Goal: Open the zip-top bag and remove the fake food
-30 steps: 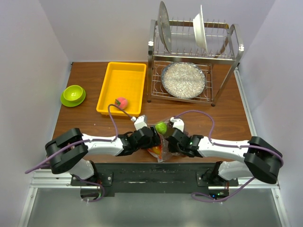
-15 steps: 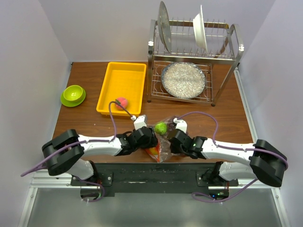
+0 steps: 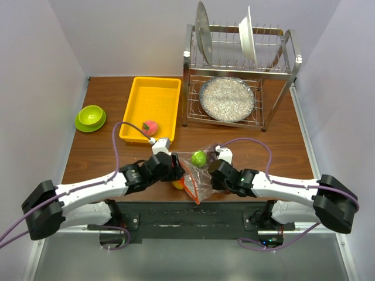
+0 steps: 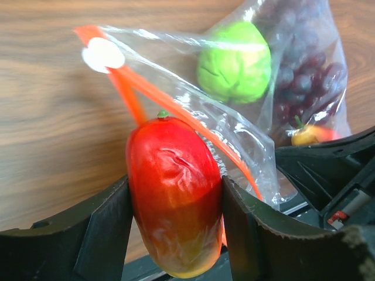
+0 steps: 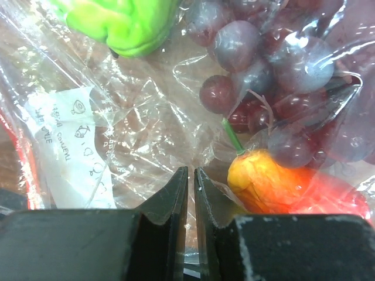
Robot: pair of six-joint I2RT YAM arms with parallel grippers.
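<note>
Pulling a red-orange toy fruit (image 4: 173, 170) out of the zip-top bag (image 3: 199, 178).
The left gripper (image 4: 176, 193), clamped on the fruit, has drawn back leftward over the last second. The fruit now appears clear of the bag's open mouth, near the table's (image 3: 99, 152) front edge. The right gripper (image 5: 190, 175), jaws together on the bag's film, anchors it. A green fruit (image 4: 234, 61), grapes (image 4: 304, 70) and an orange piece (image 5: 263, 178) remain inside.
</note>
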